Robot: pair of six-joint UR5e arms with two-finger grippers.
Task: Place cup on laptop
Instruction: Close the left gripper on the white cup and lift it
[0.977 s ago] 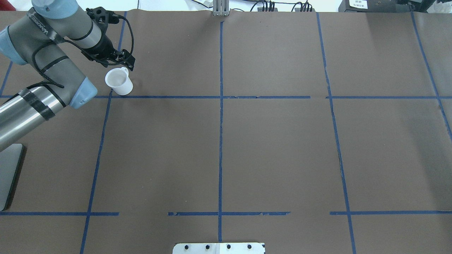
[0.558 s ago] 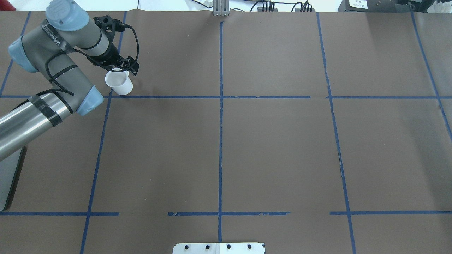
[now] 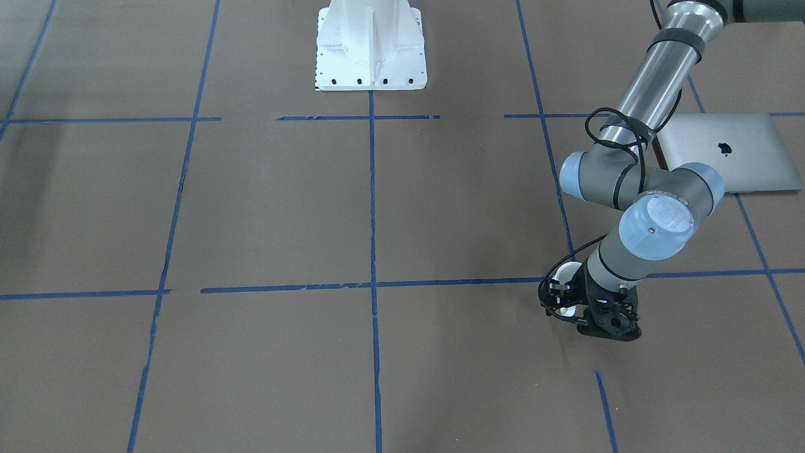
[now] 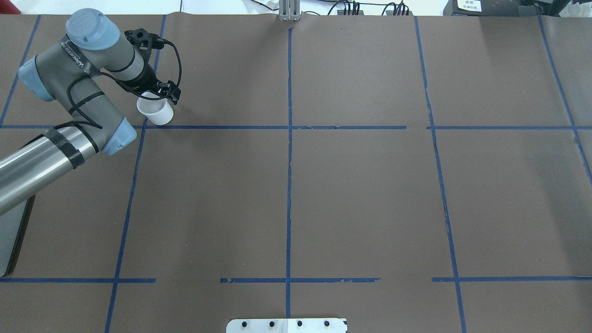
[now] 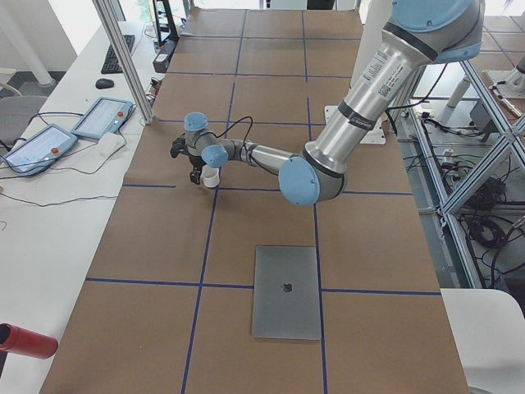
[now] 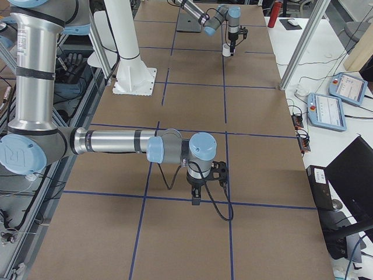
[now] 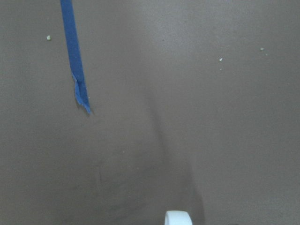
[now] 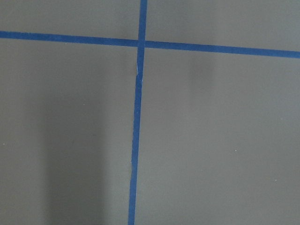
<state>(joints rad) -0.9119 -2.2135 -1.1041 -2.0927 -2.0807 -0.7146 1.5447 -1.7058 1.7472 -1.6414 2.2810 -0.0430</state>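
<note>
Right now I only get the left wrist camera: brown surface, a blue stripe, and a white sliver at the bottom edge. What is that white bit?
Observer: A small white cup, upright, with the left gripper right at its rim.
Operator: Where's the laptop it should go on?
Observer: The laptop lies shut on the table, well apart from the cup, nearer the robot's base.
Operator: Is there another arm?
Observer: Yes, the right gripper hangs over the table's other end, far from the cup.
</note>
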